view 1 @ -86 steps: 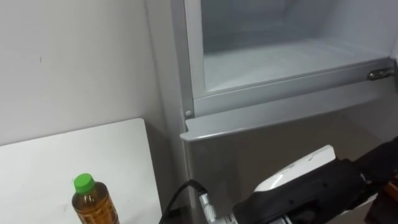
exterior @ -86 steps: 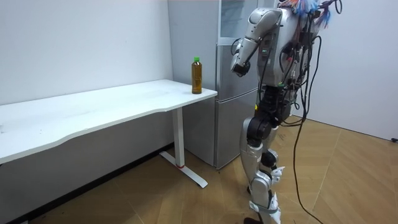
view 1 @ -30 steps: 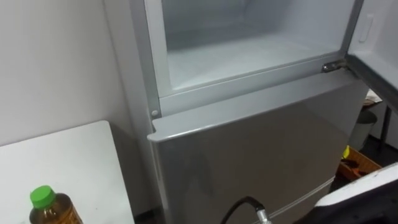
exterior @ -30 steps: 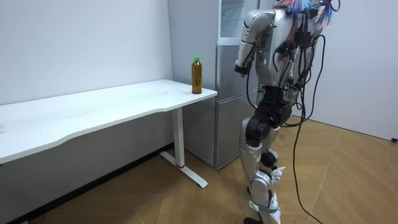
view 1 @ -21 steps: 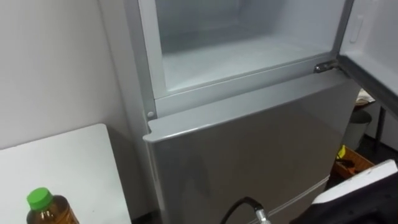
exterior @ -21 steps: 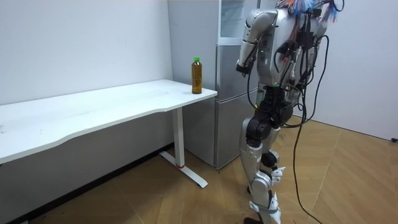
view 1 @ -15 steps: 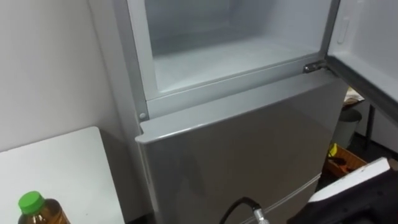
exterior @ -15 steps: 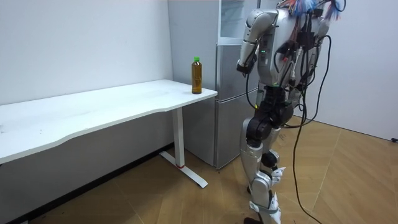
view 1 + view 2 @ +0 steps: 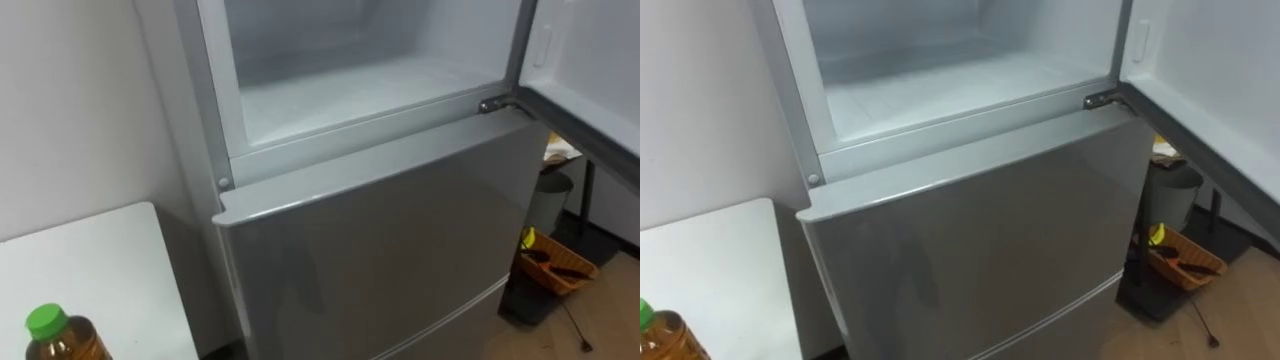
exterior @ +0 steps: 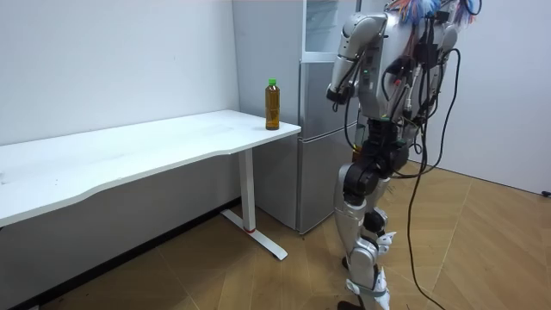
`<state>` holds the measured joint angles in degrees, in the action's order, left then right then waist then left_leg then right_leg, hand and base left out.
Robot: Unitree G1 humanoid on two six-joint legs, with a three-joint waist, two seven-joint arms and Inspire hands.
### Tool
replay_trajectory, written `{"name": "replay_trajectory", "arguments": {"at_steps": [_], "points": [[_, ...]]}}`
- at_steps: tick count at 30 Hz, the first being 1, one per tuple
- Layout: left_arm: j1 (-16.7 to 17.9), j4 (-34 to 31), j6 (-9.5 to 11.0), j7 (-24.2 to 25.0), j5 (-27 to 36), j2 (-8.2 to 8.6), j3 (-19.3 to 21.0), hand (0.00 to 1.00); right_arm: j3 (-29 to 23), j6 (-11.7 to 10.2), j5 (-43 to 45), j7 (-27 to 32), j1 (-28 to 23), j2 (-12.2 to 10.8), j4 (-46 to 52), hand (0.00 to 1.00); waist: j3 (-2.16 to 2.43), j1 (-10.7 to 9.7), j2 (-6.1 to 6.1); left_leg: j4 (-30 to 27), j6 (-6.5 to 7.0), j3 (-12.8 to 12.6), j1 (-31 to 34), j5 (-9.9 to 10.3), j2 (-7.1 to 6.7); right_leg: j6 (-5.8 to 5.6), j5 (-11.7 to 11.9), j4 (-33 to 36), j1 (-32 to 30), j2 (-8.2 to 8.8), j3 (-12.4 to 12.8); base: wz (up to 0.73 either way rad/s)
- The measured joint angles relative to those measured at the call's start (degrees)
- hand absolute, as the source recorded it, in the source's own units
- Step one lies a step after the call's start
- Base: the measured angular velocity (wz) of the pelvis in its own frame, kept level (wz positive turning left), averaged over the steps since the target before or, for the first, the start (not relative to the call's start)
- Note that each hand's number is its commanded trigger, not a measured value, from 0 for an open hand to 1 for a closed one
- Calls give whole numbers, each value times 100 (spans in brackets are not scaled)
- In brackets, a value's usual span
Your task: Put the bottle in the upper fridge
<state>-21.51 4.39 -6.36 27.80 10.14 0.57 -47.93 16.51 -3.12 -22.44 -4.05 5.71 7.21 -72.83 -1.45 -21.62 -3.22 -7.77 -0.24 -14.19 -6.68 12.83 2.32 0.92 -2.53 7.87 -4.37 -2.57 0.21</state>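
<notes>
The bottle (image 9: 50,337) holds brown drink under a green cap and stands upright on the white table (image 9: 100,270), at its corner beside the fridge. It stands at the same corner in the room view, bottle (image 10: 272,103). The upper fridge compartment (image 9: 340,85) is open and bare inside, and its door (image 9: 590,70) is swung out to the right. I stand facing the fridge. My left hand (image 10: 334,92) hangs at chest height before the fridge front, well apart from the bottle.
The grey lower fridge door (image 9: 400,240) is closed right in front of me. On the floor to the right of the fridge are an orange basket (image 9: 555,262) and a dark bin (image 9: 548,198). A wall backs the table.
My view has swung to the right, so the fridge and bottle sit further left. The forearm at the lower right edge has withdrawn out of the picture. The bottle has stayed put.
</notes>
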Motion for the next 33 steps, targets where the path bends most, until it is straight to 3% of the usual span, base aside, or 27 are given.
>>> {"name": "replay_trajectory", "arguments": {"at_steps": [4, 8, 11, 14, 18, 23, 25, 27, 29, 33], "points": [[573, 51, -199, 33, -551, -291, 177, 0, -65, 194, 39, -54, -13, -28, 40, 0, -14, 296, 23, -10, 0, 60, -8, -1, 9, 14, 10, 7, 23, 14, -105, 8], [1031, 471, -328, -14, -1104, -513, 491, 0, -103, 291, 338, -108, -20, -33, 81, 0, -33, 656, 144, -10, 2, 188, 25, -1, 2, 13, 7, 27, -1, 43, -222, 16], [1425, 524, -339, -95, -1546, -748, 810, 0, -90, 345, 542, -119, -83, -73, 154, 0, 25, 973, 240, -10, 17, 220, 93, -10, 8, 19, 6, 63, -39, 44, -273, 10], [1771, 874, -349, -371, -1776, -822, 1141, 0, -101, 416, 572, -133, -166, -80, 184, 0, 54, 1216, 333, -10, 22, 264, 73, -13, 12, 30, -2, 70, 16, 62, -356, 15], [1981, 1572, -350, -764, -2060, -847, 1499, 0, -83, 443, 596, -86, -218, -104, 202, 0, 84, 1448, 392, -7, 24, 337, 68, -12, 12, 24, -34, 83, 46, 72, -403, 10], [2594, 2298, -118, -1400, -2354, -937, 2267, 0, -150, 441, 784, -90, -276, -116, 303, 0, 98, 1599, 410, -2, 23, 359, -68, -12, 36, 49, -70, 82, 194, 75, -506, 5], [2681, 2835, 44, -1610, -2376, -891, 2547, 0, -227, 441, 839, -87, -334, -115, 339, 0, 102, 1719, 409, 0, 22, 360, -115, -11, 40, 50, -100, 87, 242, 74, -520, 5], [2765, 3214, 75, -1852, -2392, -883, 2784, 0, -230, 433, 883, -85, -366, -114, 373, 0, 100, 1744, 414, 6, 23, 390, -114, -8, 42, 53, -105, 83, 244, 77, -551, 7], [2790, 3932, 335, -2215, -2369, -885, 3057, 0, -235, 393, 919, -86, -404, -99, 378, 0, 98, 1773, 389, 45, 29, 475, -104, 3, 42, 51, -106, 78, 243, 65, -552, 11], [2918, 4675, 648, -2818, -2073, -813, 3568, 0, -240, 271, 926, -41, -531, -96, 381, 0, 105, 1902, 380, 47, 29, 527, -88, 26, 58, 58, -101, 78, 250, 65, -629, 5]]}}
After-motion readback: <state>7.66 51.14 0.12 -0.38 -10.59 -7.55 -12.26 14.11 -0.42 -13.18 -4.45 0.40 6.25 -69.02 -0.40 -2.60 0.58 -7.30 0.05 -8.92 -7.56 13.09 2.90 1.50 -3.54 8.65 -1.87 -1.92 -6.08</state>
